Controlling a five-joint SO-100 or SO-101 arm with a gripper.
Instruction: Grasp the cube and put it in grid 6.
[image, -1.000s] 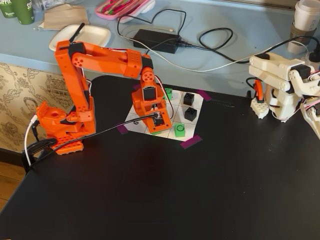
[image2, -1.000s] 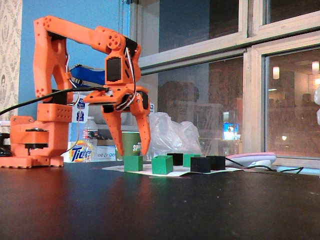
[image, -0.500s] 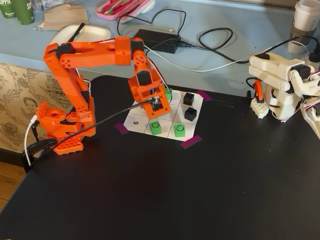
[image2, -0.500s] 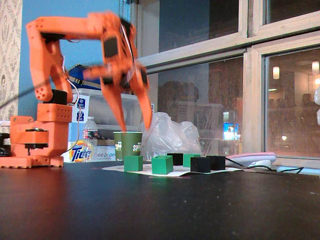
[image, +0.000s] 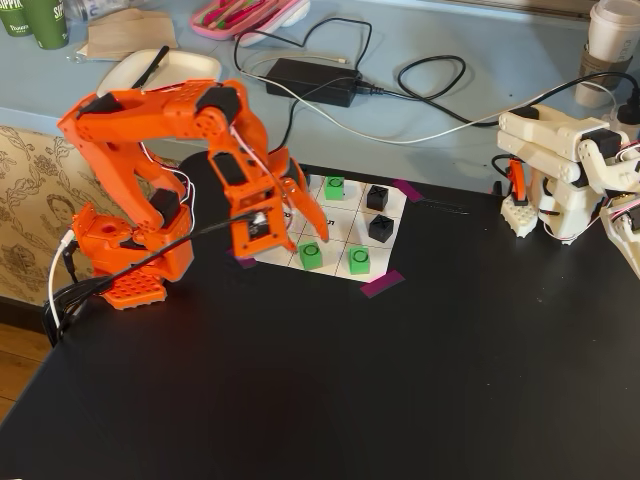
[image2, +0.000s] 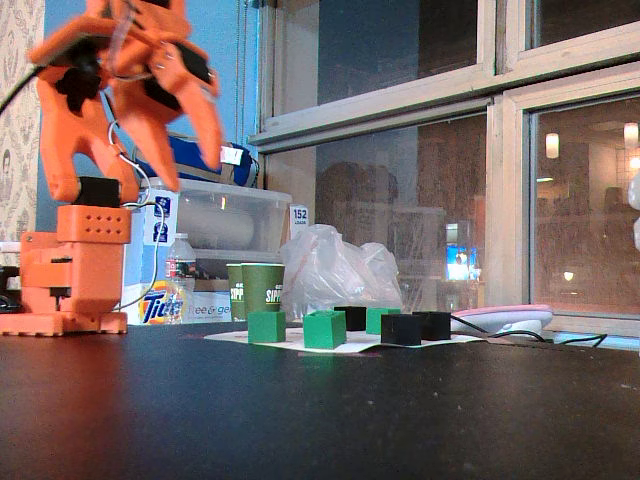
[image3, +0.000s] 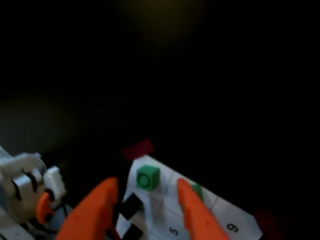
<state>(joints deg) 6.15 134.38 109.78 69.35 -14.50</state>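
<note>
1. The orange arm (image: 150, 180) is seen folded back and raised high above the black tabletop (image: 400, 380), elbow bent, wrist pitched down toward the paper board (image: 385, 245).
2. The tool (image2: 185, 140) is held well open, fingers spread; nothing is gripped.
3. The cube (image: 311, 255) is seen on the board's near row, beside a second green cube (image: 359, 260).
4. In the wrist view, the cell marked "9" (image3: 232, 227) is seen without a cube on it.
5. A third green cube (image: 335, 187) sits on the far row.

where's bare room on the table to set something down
The black table is bare in front of the paper board and between it and the white arm. The board is crowded with green cubes and black cubes.
</note>
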